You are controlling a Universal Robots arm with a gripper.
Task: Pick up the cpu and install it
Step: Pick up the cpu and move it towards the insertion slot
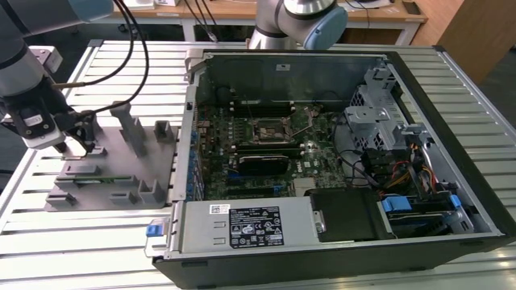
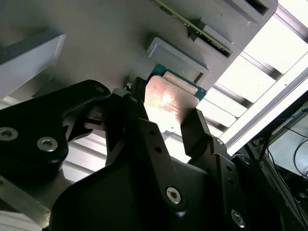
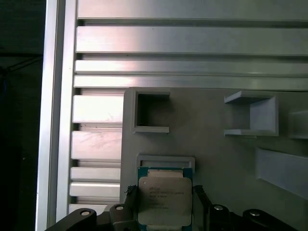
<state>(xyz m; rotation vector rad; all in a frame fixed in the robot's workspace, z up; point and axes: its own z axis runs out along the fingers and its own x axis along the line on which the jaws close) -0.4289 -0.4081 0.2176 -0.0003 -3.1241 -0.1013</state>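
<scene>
The cpu [image 3: 164,199], a small square chip with a silvery top and a green rim, is held above the grey fixture plate [image 3: 221,159] near a small grey stop block [image 3: 166,160]. My gripper [image 3: 164,192] straddles it, one black finger [image 3: 131,196] against each of two opposite edges. The second wrist view shows the cpu [image 2: 168,98] between the fingers [image 2: 195,127] with no gap on either side. In the exterior view my gripper [image 1: 71,147] hangs low over the fixture plate [image 1: 105,181] at the exterior view's left. The black socket [image 1: 267,128] sits on the motherboard inside the open computer case.
Upright grey blocks [image 1: 133,130] rise from the fixture plate close to my gripper. The open computer case [image 1: 322,151] with drive cages and cables [image 1: 379,121] fills the exterior view's right. Everything rests on a slatted aluminium table [image 1: 105,66]. A second robot arm [image 1: 298,21] stands behind the case.
</scene>
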